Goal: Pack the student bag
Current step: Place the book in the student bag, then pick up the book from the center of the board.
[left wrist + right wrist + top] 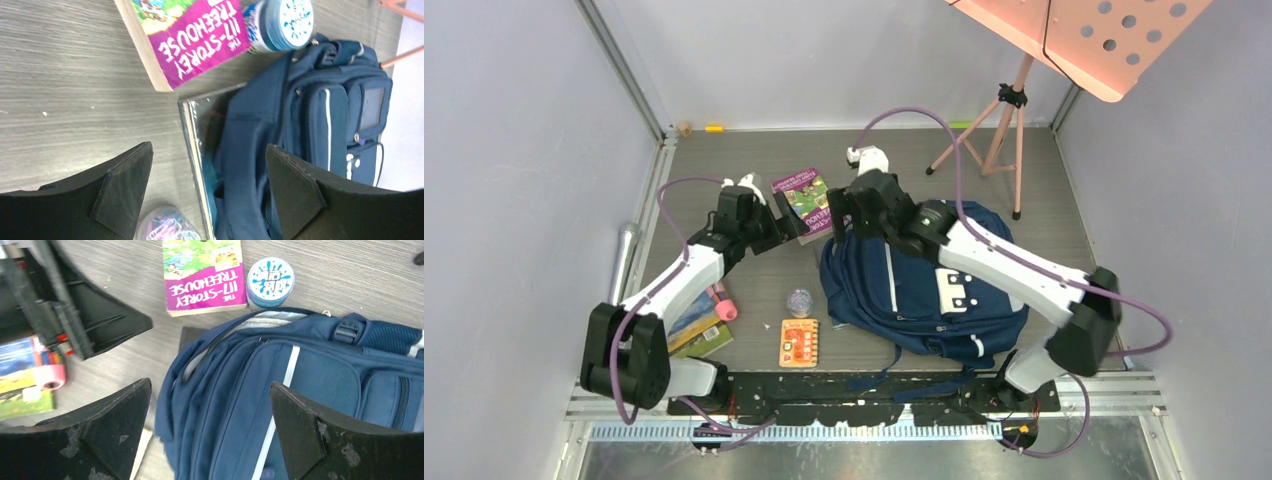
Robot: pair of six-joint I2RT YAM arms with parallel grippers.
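Status: left gripper (208, 150) and right gripper (210, 386) spread, empty; bag (924, 290) centre-right of top view.
Advice: hold bag mouth wide before sliding purple book (802, 195) in, spine first.

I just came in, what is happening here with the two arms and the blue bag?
Two robot arms are packing a navy student bag that lies on the table. The right one hovers over its edge, the left one beside it: the left hand and the right hand are open and hold nothing. A thin flat book lies partly under the bag's edge; whether it is inside, I cannot tell. A purple Treehouse book and a blue-lidded tub lie outside, beside the bag's top.
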